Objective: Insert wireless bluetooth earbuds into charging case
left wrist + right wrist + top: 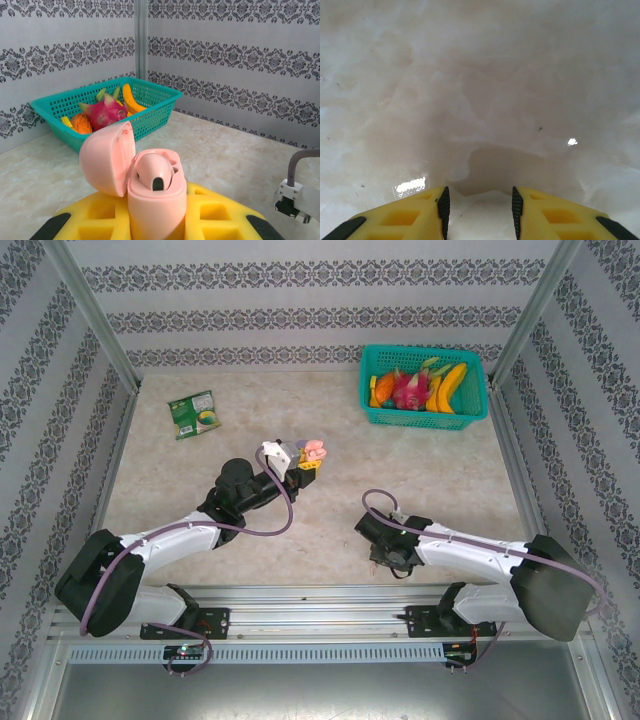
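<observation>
My left gripper point(308, 464) is raised over the table's middle and shut on the pink charging case point(156, 205), which stands upright between its yellow fingers point(220, 216). The case's lid point(107, 157) is swung open to the left. One pale pink earbud point(151, 172) sits in the case, its dark tip facing the camera. My right gripper point(388, 558) points down close to the table near the front. Its jaws point(478, 210) stand apart, with only bare table showing point(480, 220) between the pads.
A teal basket point(420, 423) holding toy fruit stands at the back right. A green packet point(195, 414) lies at the back left. Patterned walls and metal posts enclose the marble table point(450, 480).
</observation>
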`<action>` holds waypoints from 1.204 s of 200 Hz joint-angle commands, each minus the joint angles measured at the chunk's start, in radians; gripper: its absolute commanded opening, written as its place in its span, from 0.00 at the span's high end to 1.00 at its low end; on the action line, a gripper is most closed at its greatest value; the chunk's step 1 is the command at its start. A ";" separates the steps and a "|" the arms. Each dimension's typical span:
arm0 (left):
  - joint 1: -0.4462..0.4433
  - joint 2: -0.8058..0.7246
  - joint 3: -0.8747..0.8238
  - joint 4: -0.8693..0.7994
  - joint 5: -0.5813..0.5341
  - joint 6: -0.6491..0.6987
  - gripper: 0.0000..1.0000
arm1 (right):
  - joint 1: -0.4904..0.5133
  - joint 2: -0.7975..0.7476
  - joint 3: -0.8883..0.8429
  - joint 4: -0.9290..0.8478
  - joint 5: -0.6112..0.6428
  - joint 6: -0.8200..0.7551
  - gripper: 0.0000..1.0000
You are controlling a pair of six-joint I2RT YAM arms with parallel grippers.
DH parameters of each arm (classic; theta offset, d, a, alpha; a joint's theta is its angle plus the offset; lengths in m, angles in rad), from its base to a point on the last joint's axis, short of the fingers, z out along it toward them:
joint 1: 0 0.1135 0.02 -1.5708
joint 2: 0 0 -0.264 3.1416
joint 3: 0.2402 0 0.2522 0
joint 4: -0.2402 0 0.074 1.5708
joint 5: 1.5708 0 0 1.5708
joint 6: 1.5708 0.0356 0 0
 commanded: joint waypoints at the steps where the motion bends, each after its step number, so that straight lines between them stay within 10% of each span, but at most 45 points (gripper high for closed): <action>1: 0.011 -0.024 0.012 -0.001 -0.004 0.003 1.00 | 0.014 0.010 0.008 0.019 0.012 0.001 0.59; 101: 0.011 -0.016 0.007 0.009 -0.005 0.003 1.00 | 0.071 -0.187 -0.001 -0.057 0.004 0.069 0.56; 241: 0.013 -0.038 -0.006 0.003 -0.011 0.010 1.00 | 0.171 0.052 0.036 0.016 -0.002 0.108 0.59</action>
